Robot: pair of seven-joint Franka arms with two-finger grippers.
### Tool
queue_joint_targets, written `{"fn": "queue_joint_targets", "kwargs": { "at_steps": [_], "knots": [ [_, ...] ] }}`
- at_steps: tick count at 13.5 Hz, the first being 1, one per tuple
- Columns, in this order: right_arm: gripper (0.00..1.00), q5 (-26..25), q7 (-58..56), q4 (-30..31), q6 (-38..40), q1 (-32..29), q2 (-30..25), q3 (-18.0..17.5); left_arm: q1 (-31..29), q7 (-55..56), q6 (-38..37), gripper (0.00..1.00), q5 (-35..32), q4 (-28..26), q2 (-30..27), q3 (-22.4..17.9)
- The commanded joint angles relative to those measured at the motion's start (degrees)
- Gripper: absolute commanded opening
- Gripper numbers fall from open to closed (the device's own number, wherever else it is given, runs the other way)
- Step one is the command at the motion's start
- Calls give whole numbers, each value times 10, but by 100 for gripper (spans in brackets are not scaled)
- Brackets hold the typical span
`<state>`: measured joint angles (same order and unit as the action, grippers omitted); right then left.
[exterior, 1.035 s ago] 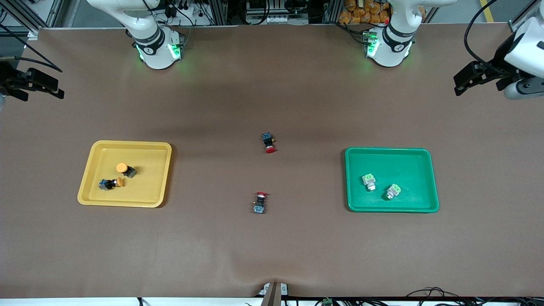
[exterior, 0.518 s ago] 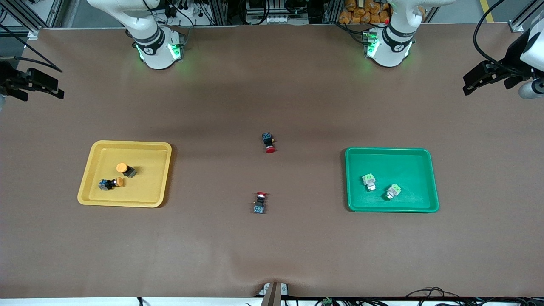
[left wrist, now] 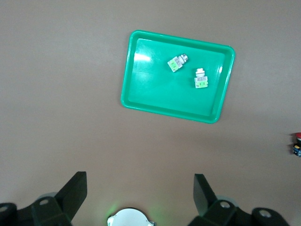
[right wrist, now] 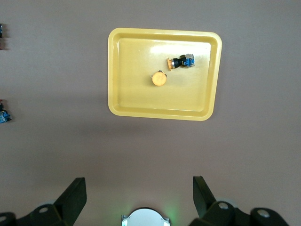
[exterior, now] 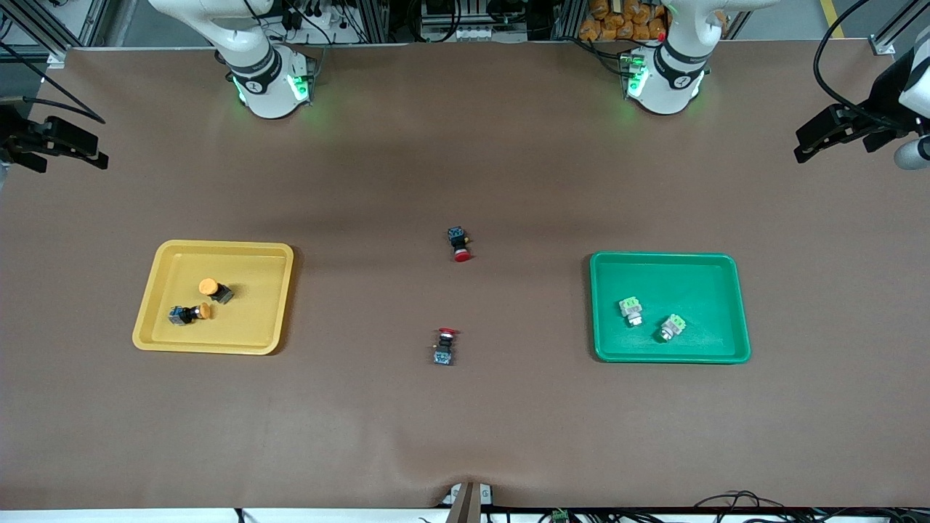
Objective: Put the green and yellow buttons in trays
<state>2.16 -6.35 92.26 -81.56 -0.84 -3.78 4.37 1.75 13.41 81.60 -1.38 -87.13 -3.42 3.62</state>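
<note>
- The yellow tray (exterior: pixel 213 297), toward the right arm's end of the table (exterior: pixel 465 421), held both yellow buttons (exterior: pixel 211 288).
- The green tray (exterior: pixel 670 307), toward the left arm's end, held both green buttons (exterior: pixel 630 309).
- Two red buttons (exterior: pixel 460 244) lay mid-table.
- The left gripper (exterior: pixel 821 134) and right gripper (exterior: pixel 54 145) hung raised over the table's ends, fingers spread, empty.
</note>
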Motion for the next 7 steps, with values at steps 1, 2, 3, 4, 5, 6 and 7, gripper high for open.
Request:
{"fn": "queue_joint_targets", "kwargs": {
  "at_steps": [1,2,3,4,5,6,7],
  "knots": [
    [100,1,-4,5,-1,-12,-8,-8,-3,-6,-3,100,13,2,1,2],
    [100,1,-4,5,-1,-12,-8,-8,-3,-6,-3,100,13,2,2,2],
    [100,1,-4,4,-1,-11,-8,-8,-3,-6,-3,100,13,2,2,2],
    [100,2,-4,5,-2,-12,-7,-8,-3,-6,-3,100,13,2,2,2],
    [100,2,-4,5,-1,-12,-7,-8,-3,-6,-3,100,14,2,2,2],
    [100,2,-4,5,-1,-11,-7,-8,-3,-6,-3,100,15,2,2,2],
    [100,2,-4,5,-1,-11,-7,-8,-4,-6,-3,100,15,3,2,2]
  ]
}}
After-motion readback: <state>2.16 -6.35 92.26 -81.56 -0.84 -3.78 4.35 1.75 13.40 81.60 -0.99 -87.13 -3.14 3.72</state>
